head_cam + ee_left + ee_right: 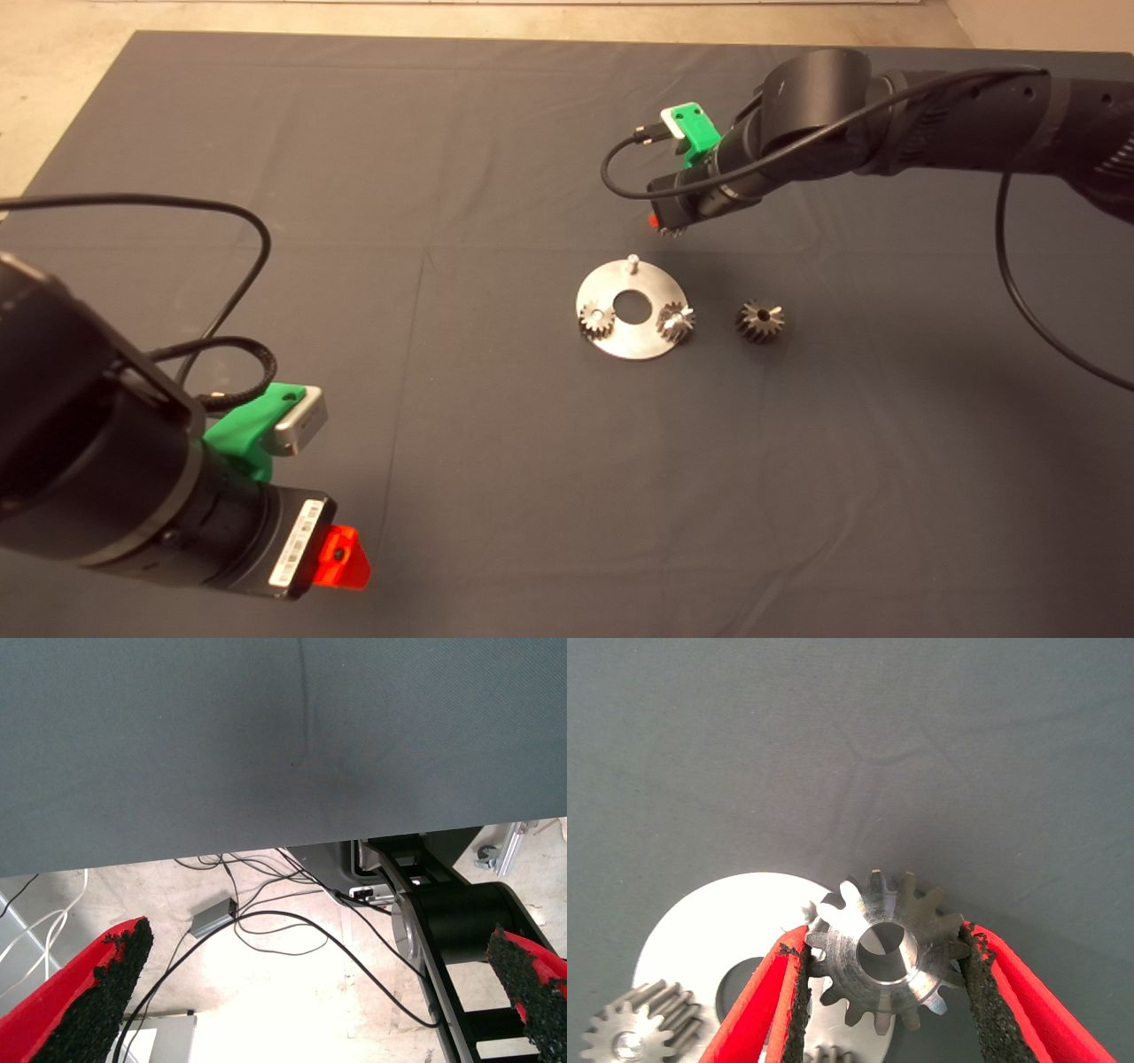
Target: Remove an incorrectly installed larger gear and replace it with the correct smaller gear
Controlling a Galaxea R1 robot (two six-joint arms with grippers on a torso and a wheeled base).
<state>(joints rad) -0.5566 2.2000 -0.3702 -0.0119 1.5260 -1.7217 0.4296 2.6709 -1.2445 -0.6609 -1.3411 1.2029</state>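
Observation:
My right gripper hovers just behind the round steel plate, shut on the smaller gear, a silvery toothed one with a centre hole. The black pads press on opposite sides of it. Below it, the plate carries a bare upright pin at its far edge. Two small silvery gears sit on the plate's left and right sides. The larger gear, darker with slanted teeth, lies on the mat just right of the plate. My left gripper waits at the lower left, open.
The dark mat covers the table, with its far edge at the back and pale floor beyond. In the left wrist view, cables and the robot's base lie on the floor past the mat's edge.

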